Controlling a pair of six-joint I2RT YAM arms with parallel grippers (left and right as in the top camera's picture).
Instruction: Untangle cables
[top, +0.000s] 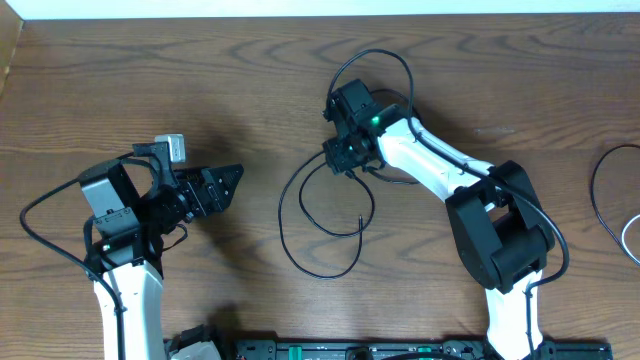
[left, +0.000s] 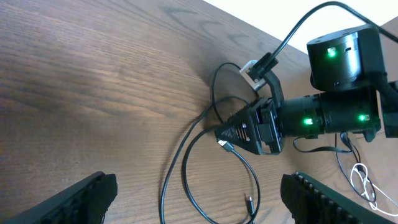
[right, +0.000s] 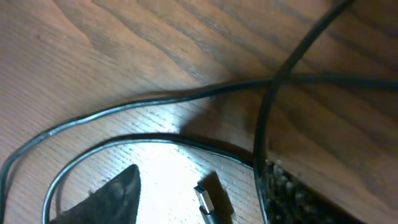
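A thin black cable (top: 283, 215) lies in loose overlapping loops at the table's middle, one small plug end (top: 360, 221) inside them. My right gripper (top: 340, 160) is low over the loops' top edge. In the right wrist view it (right: 202, 180) is open, with a silver USB plug (right: 208, 202) lying free between the fingers and cable strands (right: 124, 111) crossing ahead. My left gripper (top: 228, 183) is open and empty, left of the loops. In the left wrist view its fingers (left: 199, 186) frame the cable (left: 186, 149) and the right gripper (left: 249, 130).
Another black cable loop (top: 600, 190) and a white-grey cable (top: 630, 235) lie at the table's right edge. The white one also shows in the left wrist view (left: 364, 183). The table's far edge (top: 300, 15) runs along the top.
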